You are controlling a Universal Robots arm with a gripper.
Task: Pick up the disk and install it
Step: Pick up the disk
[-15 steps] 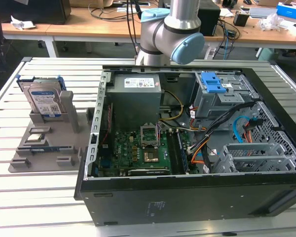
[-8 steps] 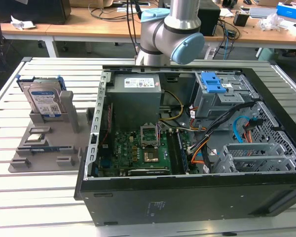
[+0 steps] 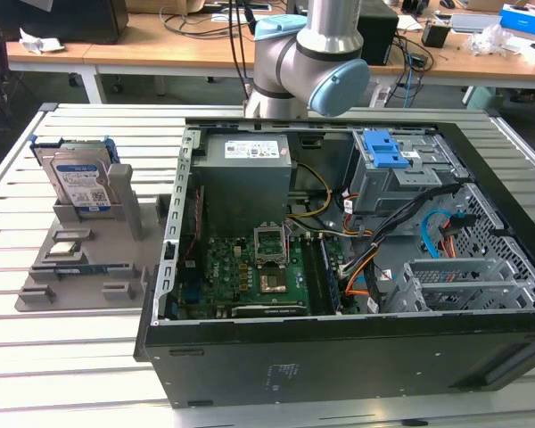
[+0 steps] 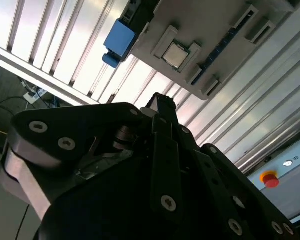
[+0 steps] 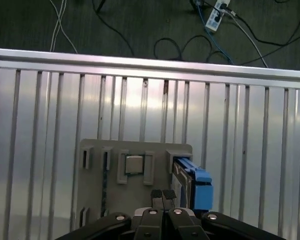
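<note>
We see the disk [image 3: 78,183], a silver-grey drive with a white-and-blue label. It stands on edge, clipped in a blue carrier [image 5: 202,186] and slotted into a grey holder [image 3: 102,242]. The holder lies flat on a slatted aluminium table [image 3: 98,120]. It sits to the exterior view's left of an open computer case [image 3: 339,357], well apart from the bays inside.

In the first wrist view the gripper [image 5: 163,195] hangs over the holder, just beside the disk. Its two fingers are pressed together with nothing between them. A square chip [image 5: 135,164] sits in a pocket of the holder nearby.

The robot arm [image 3: 308,62] rises behind the case. The table's pale ribbed slats catch the light. Past its edge lies a dark floor [image 5: 115,25] strewn with loose cables and a power strip [image 5: 217,9]. Farther back stand wooden desks [image 3: 160,49] cluttered with cables and boxes.
</note>
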